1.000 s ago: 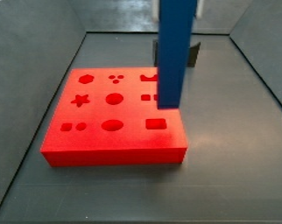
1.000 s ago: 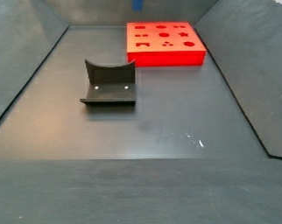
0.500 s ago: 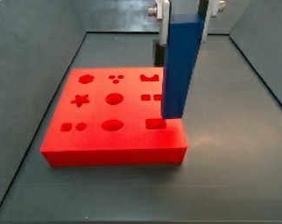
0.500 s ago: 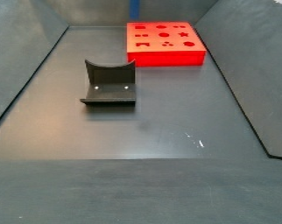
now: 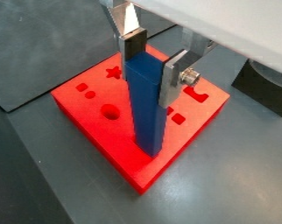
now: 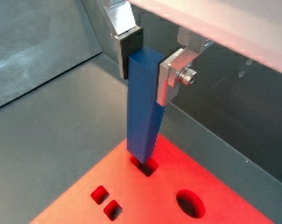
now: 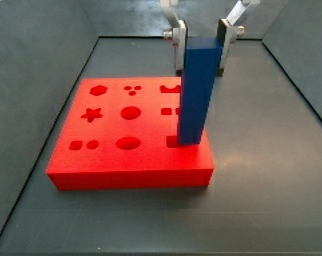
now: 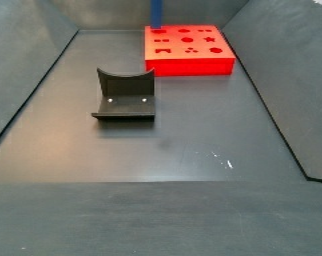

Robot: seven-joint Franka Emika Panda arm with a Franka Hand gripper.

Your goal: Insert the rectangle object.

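Gripper (image 5: 155, 54) pinching upright rectangle object (image 5: 146, 103), tip at hole in red block (image 5: 109, 131) (fixture (image 8: 124, 95) well apart).

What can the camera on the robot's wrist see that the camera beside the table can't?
Unlike the other side view, a wrist view shows the gripper clamped on the blue rectangle object, whose lower end meets a hole in the red block. Only a side view shows the whole dark fixture standing on the floor, well apart from the block. Both show the red block with its shaped holes; in that side view only a sliver of the blue bar shows.
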